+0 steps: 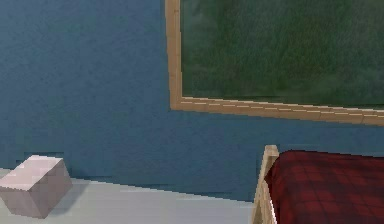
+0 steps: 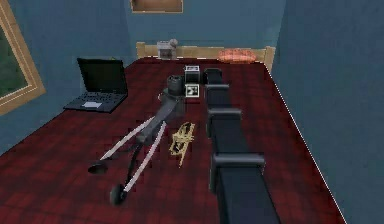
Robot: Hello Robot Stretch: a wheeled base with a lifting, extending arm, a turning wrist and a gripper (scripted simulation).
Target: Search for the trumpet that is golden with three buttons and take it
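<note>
A small golden trumpet (image 2: pixel 183 140) lies on the dark red plaid bed cover (image 2: pixel 290 150) in the arm side view, just left of the arm's dark bar (image 2: pixel 228 150). The gripper (image 2: pixel 108 180) reaches down and left from its dark body (image 2: pixel 168 100) beside the white marker squares (image 2: pixel 190 88). Its two thin fingers (image 2: pixel 130 148) run along the trumpet's left side. Behind the fingertips there is nothing but bare bed cover, so the gripper holds nothing.
An open black laptop (image 2: pixel 97 85) sits on the bed at the left. A reddish pillow (image 2: pixel 238 55) lies at the far end by small objects (image 2: pixel 166 47). In the forward view: blue wall, wood-framed green board (image 1: pixel 280 50), white box (image 1: pixel 35 185), bed corner post (image 1: pixel 267 185).
</note>
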